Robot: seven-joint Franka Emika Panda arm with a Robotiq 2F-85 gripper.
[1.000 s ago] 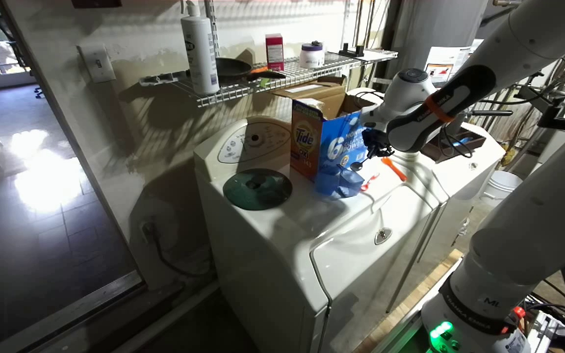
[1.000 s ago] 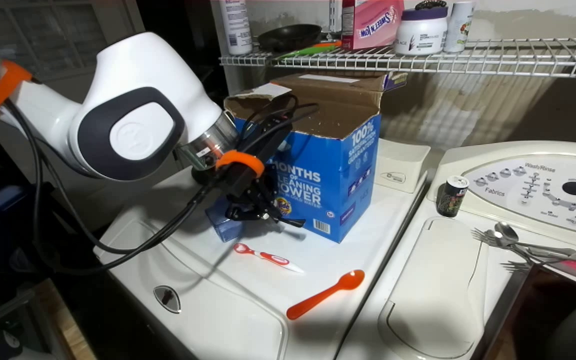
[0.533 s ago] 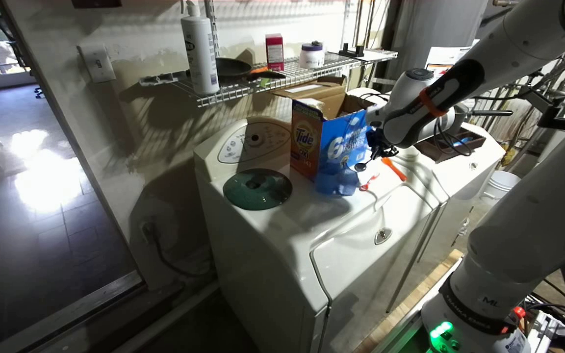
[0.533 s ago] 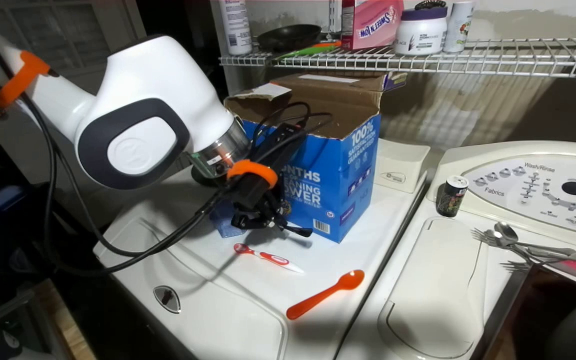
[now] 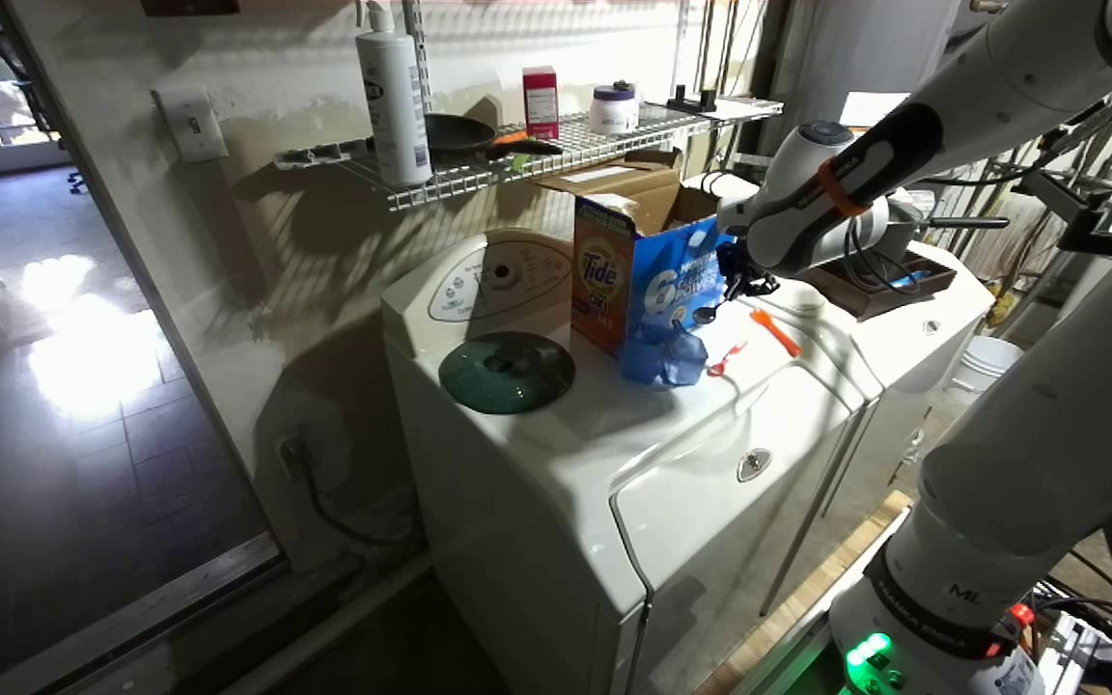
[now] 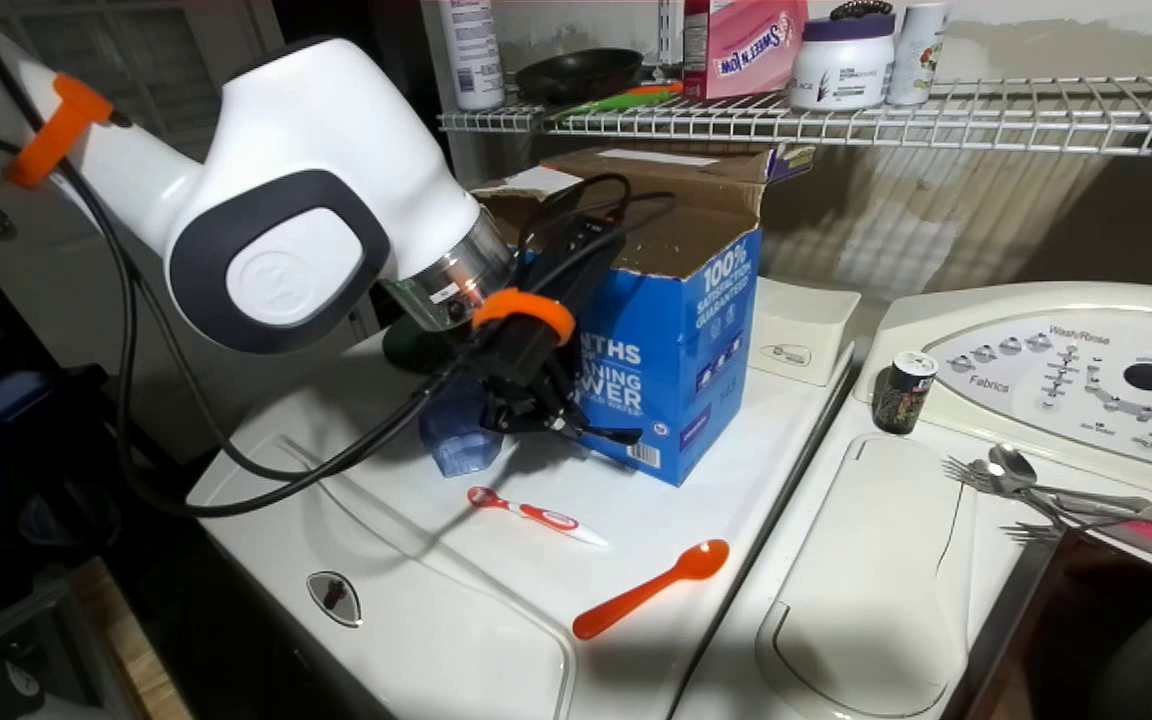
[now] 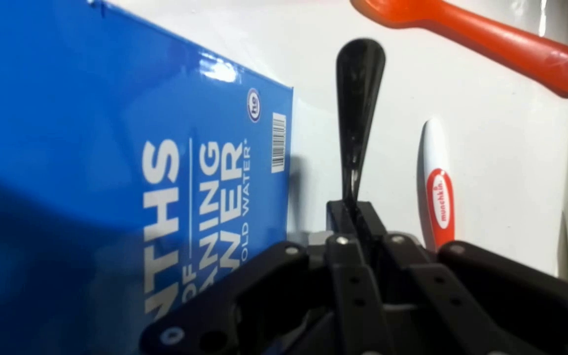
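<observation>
My gripper point(image 6: 546, 420) is shut on a dark, shiny spoon point(image 7: 359, 98), above the white machine top. The handle points up from the fingertips point(image 7: 356, 212) in the wrist view. The dark bowl point(image 5: 704, 315) shows beyond the gripper point(image 5: 737, 282) in an exterior view. A blue Tide box point(image 6: 701, 370), open at the top, stands close beside the gripper; its printed side point(image 7: 116, 148) fills the wrist view's left. A clear blue container point(image 5: 662, 357) stands before the box. A red-and-white spoon point(image 6: 536, 514) and an orange spoon point(image 6: 651, 590) lie on the machine top.
A wire shelf point(image 6: 1016, 118) runs above with a pan point(image 6: 581, 75), jar and bottles. A dark green lid point(image 5: 508, 372) lies on the machine. A black can point(image 6: 905, 392), metal cutlery point(image 6: 1046, 490) and a brown tray point(image 5: 870, 290) are on the neighbouring machine.
My gripper, still holding the dark spoon, has shifted right along the box in an exterior view, dipping and then rising a little. More of the blue container shows. The other things have not moved.
</observation>
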